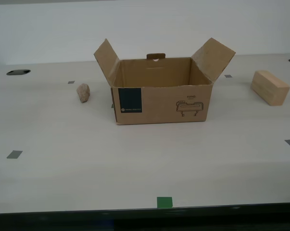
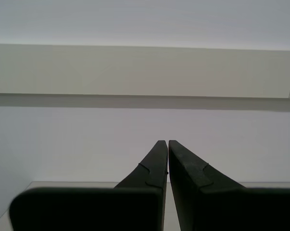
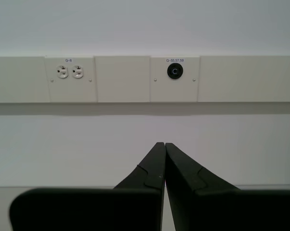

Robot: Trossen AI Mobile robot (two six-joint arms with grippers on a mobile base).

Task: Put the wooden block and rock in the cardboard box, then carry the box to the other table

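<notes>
You have the smooth white tabletop point(image 1: 135, 168) in front of you, marked with small grey tape squares and one green square at its near edge, and nothing on it has been loaded yet. The cardboard box point(image 1: 161, 103) stands near the middle, upright, flaps raised and splayed outward, its dark label and line drawing facing the exterior camera; what shows of the inside looks empty. The wooden block point(image 1: 270, 87) lies flat on the table well apart from the box, toward the exterior view's right. The rock point(image 1: 83, 93) sits on the other side, nearer the box but not touching it, toward the exterior view's left. Neither arm shows in the exterior view, and both wrist cameras look at a wall, not at the table: my first gripper point(image 3: 164, 144) faces a wall panel with sockets point(image 3: 69, 72), my second gripper point(image 2: 164, 142) faces a plain wall, and each has its jaws brought together tip to tip with nothing between them. So you are at the very start, I judge: the first pick is still to come. The next move calls for you to tilt an arm down toward the table, part its jaws, and bring it over one object, either the block or the rock, before closing. The other table is not in view, so carrying must wait.
</notes>
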